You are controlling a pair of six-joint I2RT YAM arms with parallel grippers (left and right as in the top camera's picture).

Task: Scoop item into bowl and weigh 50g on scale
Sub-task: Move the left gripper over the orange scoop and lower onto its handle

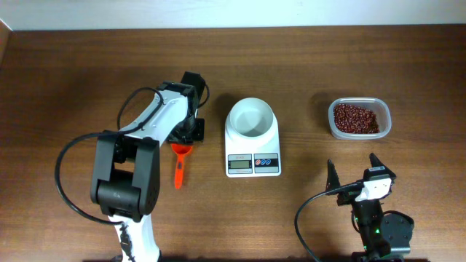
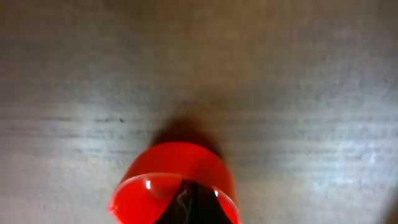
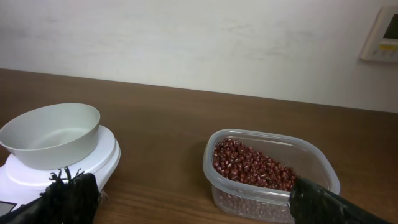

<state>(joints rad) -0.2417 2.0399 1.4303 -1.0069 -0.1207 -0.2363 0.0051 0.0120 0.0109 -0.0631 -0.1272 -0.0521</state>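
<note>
I work in a robot lab set up in a plain, office-like room, not a real kitchen. My left arm [image 1: 145, 138] and right arm [image 1: 375, 211] stand at the near edge of a wooden table [image 1: 73, 73], and a black cable [image 1: 60, 171] loops loose over it. Behind the table is a blank off-white wall [image 3: 186, 37] with one small control panel [image 3: 387, 34] mounted on it. The only kitchen things are a few props set out in a row: a scale [image 1: 253, 164], a bowl [image 1: 251, 118], a tub [image 3: 273, 138] of beans [image 3: 252, 165] and a scoop [image 1: 179, 171].
</note>
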